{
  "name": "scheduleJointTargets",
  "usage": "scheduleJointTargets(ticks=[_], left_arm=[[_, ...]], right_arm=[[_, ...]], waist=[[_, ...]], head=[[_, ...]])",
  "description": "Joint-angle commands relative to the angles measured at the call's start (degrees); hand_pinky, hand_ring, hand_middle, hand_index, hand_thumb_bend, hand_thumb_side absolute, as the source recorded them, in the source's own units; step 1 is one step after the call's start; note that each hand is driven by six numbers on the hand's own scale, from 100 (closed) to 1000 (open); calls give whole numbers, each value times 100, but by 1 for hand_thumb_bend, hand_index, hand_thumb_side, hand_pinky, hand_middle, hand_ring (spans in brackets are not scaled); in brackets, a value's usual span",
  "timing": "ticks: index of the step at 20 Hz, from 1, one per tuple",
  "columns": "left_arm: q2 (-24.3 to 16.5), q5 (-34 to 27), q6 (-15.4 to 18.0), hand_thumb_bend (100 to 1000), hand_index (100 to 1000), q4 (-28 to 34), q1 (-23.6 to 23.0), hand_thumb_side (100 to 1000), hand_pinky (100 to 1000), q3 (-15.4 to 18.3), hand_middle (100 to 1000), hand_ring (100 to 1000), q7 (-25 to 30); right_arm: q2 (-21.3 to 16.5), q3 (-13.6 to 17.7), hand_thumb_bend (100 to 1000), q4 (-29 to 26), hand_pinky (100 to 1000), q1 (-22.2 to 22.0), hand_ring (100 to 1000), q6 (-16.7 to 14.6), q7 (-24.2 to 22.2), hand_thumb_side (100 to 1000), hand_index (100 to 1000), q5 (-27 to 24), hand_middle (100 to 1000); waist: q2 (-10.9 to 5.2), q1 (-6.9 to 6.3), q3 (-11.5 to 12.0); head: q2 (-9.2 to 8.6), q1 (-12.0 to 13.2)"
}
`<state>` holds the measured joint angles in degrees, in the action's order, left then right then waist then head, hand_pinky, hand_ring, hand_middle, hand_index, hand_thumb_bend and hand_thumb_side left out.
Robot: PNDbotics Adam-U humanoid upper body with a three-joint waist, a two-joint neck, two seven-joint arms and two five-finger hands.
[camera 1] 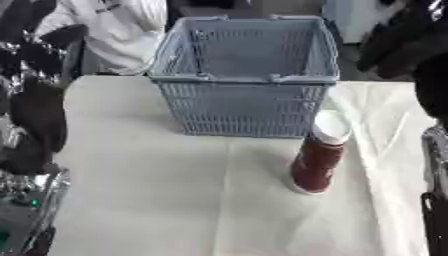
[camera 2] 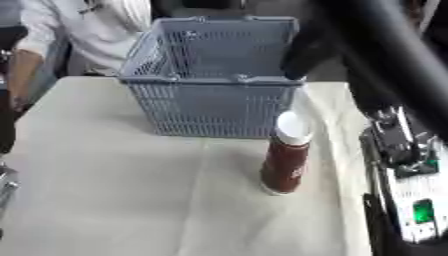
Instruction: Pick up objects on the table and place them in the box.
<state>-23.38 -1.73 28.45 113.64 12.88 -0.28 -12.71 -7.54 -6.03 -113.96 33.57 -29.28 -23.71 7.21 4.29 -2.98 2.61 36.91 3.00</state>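
A dark red bottle (camera 1: 317, 162) stands alone in front of a grey basket (camera 1: 245, 75) on the tabletop (camera 1: 149, 190).

From the left eye, the bottle, capped in white, is upright just beside the basket's near right corner; the left arm hangs dark at the left edge, and I cannot tell how its robot hand (camera 1: 39, 120) is set or that it holds anything. From the right eye, the right arm crosses the upper right, its robot hand (camera 2: 302, 55) a dark blur by the basket's right rim, well above the bottle; whether it is open I cannot tell.
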Motion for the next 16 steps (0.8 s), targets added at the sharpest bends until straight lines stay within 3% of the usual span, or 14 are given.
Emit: scheduleJointTargets(ticks=[1,6,9,13,16], left_arm=[[-133,30,1,448,1000,95,44,1000,912,54,906,737,8],[-120,22,-18,451,1000,95,24,1000,912,47,906,736,19],[-129,16,-39,451,1000,95,-11,1000,912,33,906,737,37],[-154,2,-62,452,1000,95,-67,1000,913,15,906,737,65],[-166,-2,-73,454,1000,95,-104,1000,913,7,907,737,86]], right_arm=[[18,1,100,-63,351,52,446,8,-9,976,554,12,473],[-9,-10,100,-63,370,14,469,123,-46,975,603,56,519],[-165,-31,100,63,414,175,542,174,-143,973,681,305,624],[-339,-164,100,682,482,665,606,-144,-164,981,742,840,708],[-410,-323,100,1325,557,1026,670,-521,-100,968,846,1247,777]], waist=[[-77,2,9],[-105,-8,84],[-169,1,105],[-265,21,121],[-314,24,127]], head=[[-58,59],[-154,57],[-111,12],[-80,-170],[-103,-352]])
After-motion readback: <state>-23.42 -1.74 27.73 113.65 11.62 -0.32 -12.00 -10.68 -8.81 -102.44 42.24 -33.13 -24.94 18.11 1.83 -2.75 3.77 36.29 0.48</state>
